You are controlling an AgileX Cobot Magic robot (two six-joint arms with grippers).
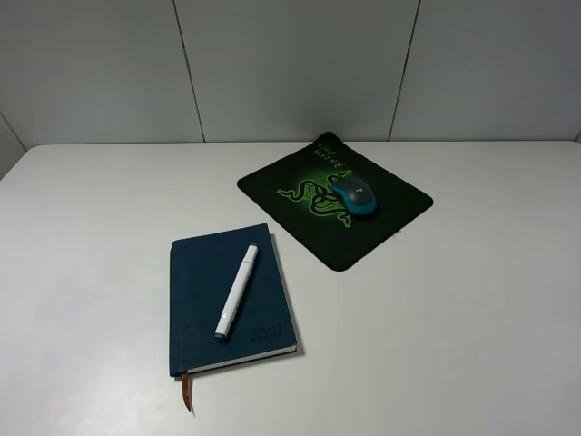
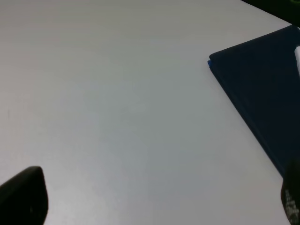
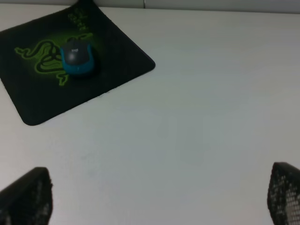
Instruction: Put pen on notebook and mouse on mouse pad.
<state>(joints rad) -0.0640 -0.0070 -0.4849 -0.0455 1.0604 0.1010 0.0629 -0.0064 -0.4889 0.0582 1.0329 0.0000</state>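
Nearest the table's (image 1: 109, 200) front edge, the navy hardcover notebook (image 1: 204, 309) carries the slim white pen (image 1: 236, 291); toward the back edge, the teal mouse (image 1: 355, 195) sits on the black green-logo mouse pad (image 1: 381, 222). Both arms' fingers (image 3: 26, 197) stand wide apart, empty; best simply stay clear.

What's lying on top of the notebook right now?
The white pen lies diagonally on the notebook cover, nothing else. The cover strip beneath the pen is hidden.

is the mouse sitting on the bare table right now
No, the mouse sits on the black mouse pad, over its green logo.
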